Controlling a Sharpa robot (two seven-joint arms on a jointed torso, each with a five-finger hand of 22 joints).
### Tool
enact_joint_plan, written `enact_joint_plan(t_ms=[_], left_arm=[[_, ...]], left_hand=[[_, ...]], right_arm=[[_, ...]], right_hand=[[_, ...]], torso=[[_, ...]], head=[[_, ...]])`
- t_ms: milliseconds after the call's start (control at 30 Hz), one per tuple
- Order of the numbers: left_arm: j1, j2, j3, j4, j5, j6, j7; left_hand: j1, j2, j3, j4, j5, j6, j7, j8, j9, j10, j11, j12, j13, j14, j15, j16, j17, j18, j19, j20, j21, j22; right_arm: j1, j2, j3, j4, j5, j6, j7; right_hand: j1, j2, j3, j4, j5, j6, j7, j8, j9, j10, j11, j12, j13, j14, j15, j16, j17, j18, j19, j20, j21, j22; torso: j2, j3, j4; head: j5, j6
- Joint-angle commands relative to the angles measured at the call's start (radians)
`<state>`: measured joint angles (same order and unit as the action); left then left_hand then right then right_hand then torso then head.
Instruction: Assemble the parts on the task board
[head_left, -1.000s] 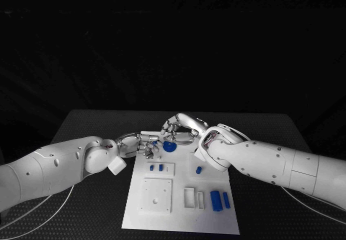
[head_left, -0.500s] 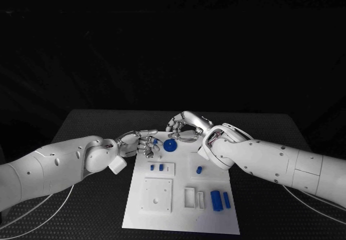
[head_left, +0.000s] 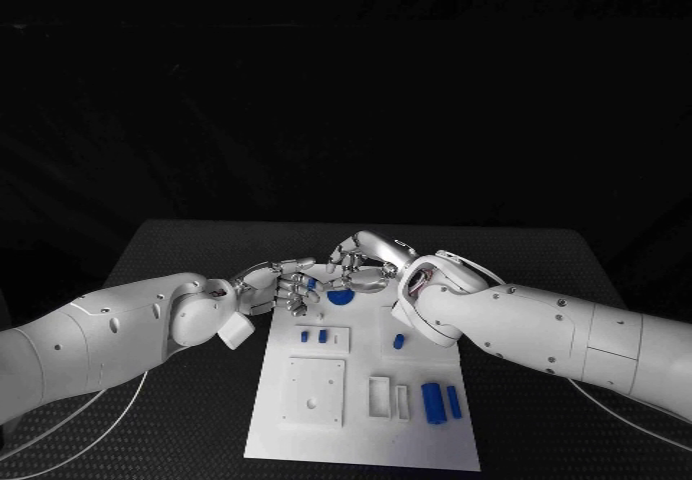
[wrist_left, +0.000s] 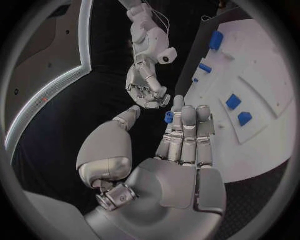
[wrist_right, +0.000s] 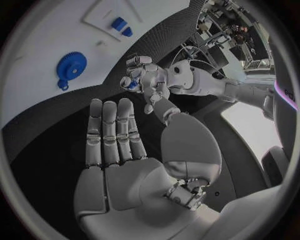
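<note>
Fingers of my left hand (head_left: 277, 284) pinch a small blue part (wrist_left: 169, 117) above the board's (head_left: 361, 440) far end; my right hand (head_left: 364, 265) hangs part open, gear (wrist_right: 71, 66) beneath. A bump could knock the part loose.

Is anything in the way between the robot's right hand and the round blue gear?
Nothing visible. The right hand hangs part open, well above the blue gear, which lies on the white board. The left hand is beside it, pinching a small blue piece, not in between.
</note>
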<state>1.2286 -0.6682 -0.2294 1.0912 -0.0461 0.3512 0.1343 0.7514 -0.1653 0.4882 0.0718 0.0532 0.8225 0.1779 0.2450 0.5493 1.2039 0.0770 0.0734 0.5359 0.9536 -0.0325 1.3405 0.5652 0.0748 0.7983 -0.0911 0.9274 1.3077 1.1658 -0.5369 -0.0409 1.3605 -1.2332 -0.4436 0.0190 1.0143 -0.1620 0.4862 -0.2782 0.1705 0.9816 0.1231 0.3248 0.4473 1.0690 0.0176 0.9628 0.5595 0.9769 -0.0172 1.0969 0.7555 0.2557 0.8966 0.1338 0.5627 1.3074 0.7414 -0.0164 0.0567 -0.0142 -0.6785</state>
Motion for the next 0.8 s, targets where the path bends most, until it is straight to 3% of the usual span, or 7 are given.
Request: enact_joint_plan(t_ms=[33,200,800], left_arm=[[0.001,0.002,0.001,0.002,0.007,-0.009,0.012],[0.001,0.002,0.001,0.002,0.007,-0.013,0.011],[0.001,0.005,0.001,0.012,0.005,-0.030,0.009]], left_hand=[[0.001,0.012,-0.009,-0.001,-0.004,-0.002,0.001,0.007,0.002,-0.007,0.000,-0.001,0.001,-0.008,0.000,0.006,-0.001,0.010,-0.006,-0.038,0.003,0.020],[0.002,0.016,-0.015,-0.006,-0.004,-0.002,0.001,0.007,0.002,-0.008,0.000,-0.001,0.002,-0.009,0.000,0.007,-0.002,0.011,-0.008,-0.038,0.003,0.020],[-0.008,0.023,-0.031,-0.004,-0.004,-0.035,0.012,-0.008,-0.007,-0.036,0.009,-0.007,-0.002,-0.017,0.009,0.008,-0.005,0.014,-0.015,-0.032,0.003,0.018]], right_arm=[[-0.001,0.005,0.000,0.010,-0.072,0.030,-0.095],[-0.001,0.012,0.000,0.016,-0.077,0.036,-0.125],[-0.001,0.052,0.000,0.005,-0.121,-0.011,-0.226]], right_hand=[[-0.014,0.001,-0.013,0.010,-0.006,0.007,-0.007,-0.006,-0.002,-0.007,-0.010,0.066,0.060,0.008,-0.021,0.055,0.038,0.006,0.027,-0.012,0.048,0.028],[-0.021,-0.005,-0.002,0.033,-0.013,0.024,-0.014,-0.007,-0.002,-0.024,-0.017,0.157,0.159,0.017,-0.051,0.132,0.094,0.006,0.044,-0.037,0.142,0.027],[-0.031,-0.031,0.034,0.080,-0.035,0.043,-0.021,-0.003,0.005,-0.020,-0.025,0.195,0.219,0.029,-0.068,0.177,0.122,0.006,0.046,-0.051,0.219,0.024]], torso=[[0.000,0.0002,0.0009],[0.000,-0.0005,0.0009],[0.000,-0.0001,0.0013]], head=[[0.001,0.001],[0.001,0.002],[0.001,0.004]])
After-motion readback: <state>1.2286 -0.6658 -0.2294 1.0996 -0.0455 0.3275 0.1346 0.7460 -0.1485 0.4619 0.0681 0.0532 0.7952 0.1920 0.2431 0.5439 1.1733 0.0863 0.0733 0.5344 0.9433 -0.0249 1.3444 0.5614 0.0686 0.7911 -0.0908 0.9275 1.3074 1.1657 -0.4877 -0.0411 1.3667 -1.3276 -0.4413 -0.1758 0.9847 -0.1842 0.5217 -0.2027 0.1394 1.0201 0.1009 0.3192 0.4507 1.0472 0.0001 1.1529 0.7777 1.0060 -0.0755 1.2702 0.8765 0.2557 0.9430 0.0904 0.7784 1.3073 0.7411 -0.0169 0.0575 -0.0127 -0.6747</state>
